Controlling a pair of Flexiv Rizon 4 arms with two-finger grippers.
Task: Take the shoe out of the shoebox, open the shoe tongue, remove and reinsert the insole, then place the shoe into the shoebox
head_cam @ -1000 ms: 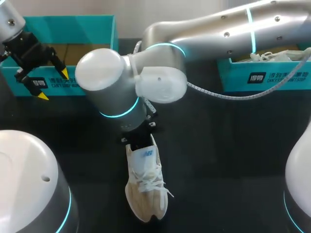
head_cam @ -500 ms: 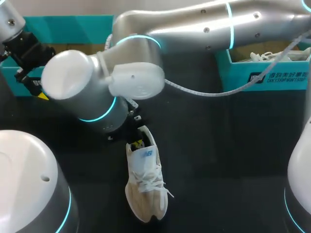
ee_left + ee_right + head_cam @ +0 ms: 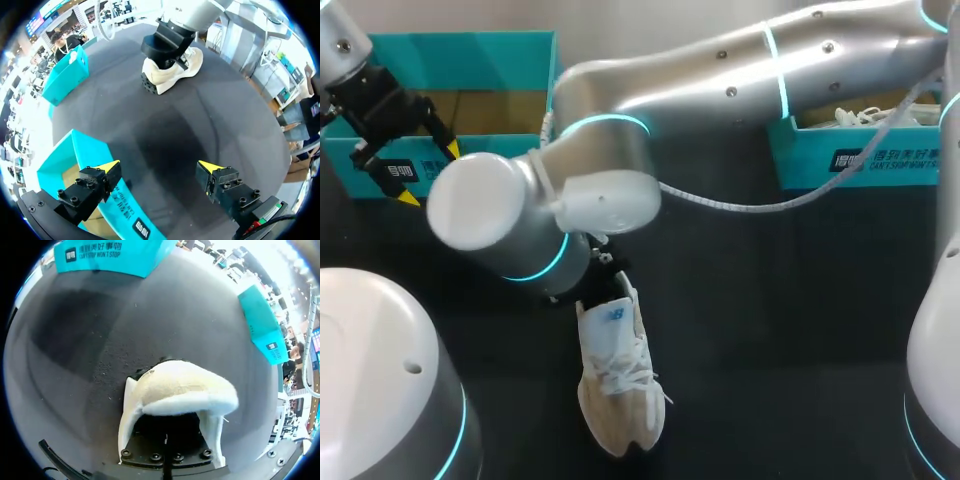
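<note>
Shoe (image 3: 617, 385) lies on the counter (image 3: 770, 300) near the middle, toe toward the near edge, well apart from the left shoebox (image 3: 470, 45) and the right box (image 3: 860, 155). There is bare counter on both flanks.

Your right end effector (image 3: 167, 45) sits at the heel opening; it is shut, but you cannot tell whether it grips anything.

Your left end effector (image 3: 159, 166) is spread, empty, over the left shoebox's front wall.

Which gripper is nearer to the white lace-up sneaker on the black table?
Right. The right gripper sits at the heel opening of the white lace-up sneaker. The left gripper hangs open at the front wall of the teal cardboard shoebox, far from the sneaker.
</note>
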